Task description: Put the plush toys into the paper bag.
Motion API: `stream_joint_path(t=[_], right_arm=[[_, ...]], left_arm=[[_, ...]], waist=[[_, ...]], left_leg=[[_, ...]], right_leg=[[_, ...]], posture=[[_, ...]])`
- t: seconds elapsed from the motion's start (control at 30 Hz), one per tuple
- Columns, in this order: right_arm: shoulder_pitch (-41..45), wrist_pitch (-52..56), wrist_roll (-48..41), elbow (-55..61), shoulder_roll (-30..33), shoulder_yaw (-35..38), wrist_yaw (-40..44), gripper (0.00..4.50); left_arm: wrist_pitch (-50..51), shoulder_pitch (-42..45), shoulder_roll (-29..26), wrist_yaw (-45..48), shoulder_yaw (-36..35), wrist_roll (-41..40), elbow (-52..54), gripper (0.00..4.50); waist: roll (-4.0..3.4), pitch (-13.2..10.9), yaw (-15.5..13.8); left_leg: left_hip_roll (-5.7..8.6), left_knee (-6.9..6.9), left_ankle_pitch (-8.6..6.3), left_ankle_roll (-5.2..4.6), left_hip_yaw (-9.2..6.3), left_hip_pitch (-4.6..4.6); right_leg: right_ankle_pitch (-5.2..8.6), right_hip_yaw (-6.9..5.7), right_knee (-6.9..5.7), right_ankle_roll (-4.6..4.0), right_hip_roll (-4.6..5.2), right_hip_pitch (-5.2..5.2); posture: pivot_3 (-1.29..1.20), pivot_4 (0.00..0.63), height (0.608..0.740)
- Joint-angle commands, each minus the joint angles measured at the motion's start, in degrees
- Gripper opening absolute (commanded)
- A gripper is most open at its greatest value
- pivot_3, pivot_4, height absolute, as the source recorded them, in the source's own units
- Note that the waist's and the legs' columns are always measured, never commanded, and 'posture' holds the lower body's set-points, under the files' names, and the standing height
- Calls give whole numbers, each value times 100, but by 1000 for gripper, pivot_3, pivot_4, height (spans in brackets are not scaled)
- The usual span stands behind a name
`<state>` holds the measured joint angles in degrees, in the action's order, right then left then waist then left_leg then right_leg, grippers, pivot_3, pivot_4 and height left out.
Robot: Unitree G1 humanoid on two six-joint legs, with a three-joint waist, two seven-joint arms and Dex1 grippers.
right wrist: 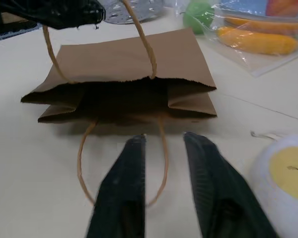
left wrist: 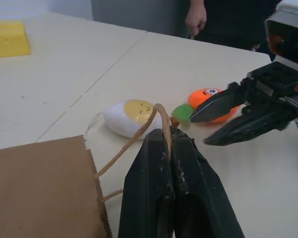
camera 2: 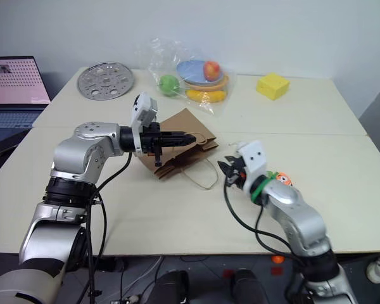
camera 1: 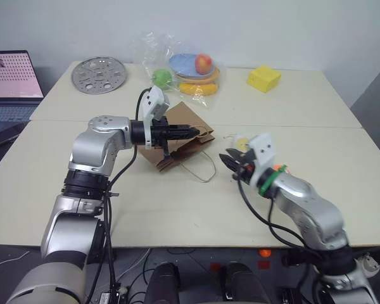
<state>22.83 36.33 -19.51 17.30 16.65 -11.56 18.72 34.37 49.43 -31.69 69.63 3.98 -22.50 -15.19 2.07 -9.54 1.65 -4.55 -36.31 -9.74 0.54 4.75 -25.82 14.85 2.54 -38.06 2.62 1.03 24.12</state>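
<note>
The brown paper bag (camera 1: 177, 136) lies on its side mid-table, its mouth facing my right arm. My left gripper (camera 1: 193, 133) is shut on the bag's upper twine handle (left wrist: 139, 134), holding it up off the table. My right gripper (right wrist: 164, 141) hovers low just in front of the bag's mouth, its fingers a little apart with the lower handle loop (right wrist: 80, 168) lying on the table beneath them. The white-yellow egg plush (left wrist: 126, 116) rests beside the right gripper. The orange carrot plush (left wrist: 206, 96) lies behind the right wrist.
At the back of the table are plastic-wrapped toy fruit (camera 1: 187, 66), a yellow block (camera 1: 263, 78) and a perforated metal disc (camera 1: 99, 75). A laptop (camera 1: 9, 79) stands at the far left. A person's hand (left wrist: 196, 20) hangs beyond the table's edge.
</note>
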Motion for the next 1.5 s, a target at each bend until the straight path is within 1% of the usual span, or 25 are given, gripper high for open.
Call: stream_joint_path(t=[0.03,0.23,0.33,0.43,0.5,0.57,0.7,0.83,0.93,1.07,1.13,1.27,1.37,1.5], right_arm=[[482,-552,336,-705,-341,-180,76,28],[1226,-1240,731,-2230,-1121,-316,166,28],[1412,-1580,909,-2954,-1433,-345,204,28],[1620,-1901,1228,-4113,-1776,-445,131,28],[1658,-1991,1341,-4496,-1893,-511,276,28],[1644,-2045,1455,-4649,-1967,-518,264,28],[1575,-2035,1655,-4783,-2029,-468,76,28],[1632,-2153,1903,-4937,-2034,-368,-308,28],[1715,-2093,1898,-5108,-2082,-307,-267,28],[1865,-2012,1886,-5294,-2089,-217,-129,28],[1901,-1996,1883,-5337,-2076,-186,-86,28],[1979,-2075,1840,-5454,-2112,-45,-177,28],[1962,-2044,1880,-5396,-2083,-33,-142,28],[1914,-2111,1867,-5164,-2020,0,-85,28]], left_arm=[[366,102,-117,84,-284,-423,513,0],[668,110,-148,-109,-409,-673,777,0],[800,109,-164,-174,-459,-790,885,0],[835,77,-200,-349,-592,-845,968,0],[783,-1,-257,-432,-647,-814,1065,0],[617,-45,-254,-624,-730,-732,1079,0],[284,125,-241,-1338,-1038,-512,924,0],[213,65,-341,-1770,-1397,-572,1039,0],[97,301,-321,-2033,-1723,-725,959,0],[35,515,-320,-2051,-2009,-998,904,0],[47,517,-342,-2033,-2000,-1035,979,0],[142,659,-275,-2195,-2188,-1267,787,0],[64,589,-327,-2085,-2002,-1193,749,0],[-54,179,-277,-1948,-1613,-982,917,0]], waist=[[1,0,-1],[0,-1,7],[0,-1,6],[0,-1,15],[0,-1,12],[-1,-2,15],[-1,-1,18],[-1,-1,20],[0,-1,13],[0,-1,19],[0,-1,22],[1,-1,23],[1,-1,20],[1,-1,19]], left_leg=[[-1,-1,0,0,-1,0],[-3,-1,0,1,-2,1],[-3,0,0,1,-2,1],[-3,0,0,1,0,1],[-3,0,0,1,0,1],[-3,1,0,2,0,1],[-6,1,1,2,-1,5],[-3,0,4,10,1,17],[-4,0,12,22,-1,30],[-5,0,28,48,0,38],[-4,0,30,51,4,45],[-5,0,30,52,4,52],[-5,1,30,52,3,53],[-2,4,30,53,7,52]], right_leg=[[0,-1,-1,0,0,1],[-1,-3,-7,0,-1,2],[-1,-4,-9,0,-1,3],[-1,-4,-8,0,-1,3],[-1,-4,-8,-1,-1,2],[-1,-3,-8,-1,0,3],[-2,-4,-18,-1,0,4],[-1,-2,-51,-1,1,6],[0,-3,-73,-1,1,6],[0,-3,-80,-1,1,4],[-1,1,-80,-1,2,-2],[-1,1,-84,-2,3,-5],[0,0,-85,-1,3,-5],[0,2,-83,-2,6,-5]], posture=[[0,150,740],[0,150,740],[0,150,740],[0,150,740],[0,150,740],[0,150,740],[0,150,740],[0,150,740],[0,150,740],[0,150,740],[0,150,740],[0,150,740],[0,150,740],[0,150,740]])
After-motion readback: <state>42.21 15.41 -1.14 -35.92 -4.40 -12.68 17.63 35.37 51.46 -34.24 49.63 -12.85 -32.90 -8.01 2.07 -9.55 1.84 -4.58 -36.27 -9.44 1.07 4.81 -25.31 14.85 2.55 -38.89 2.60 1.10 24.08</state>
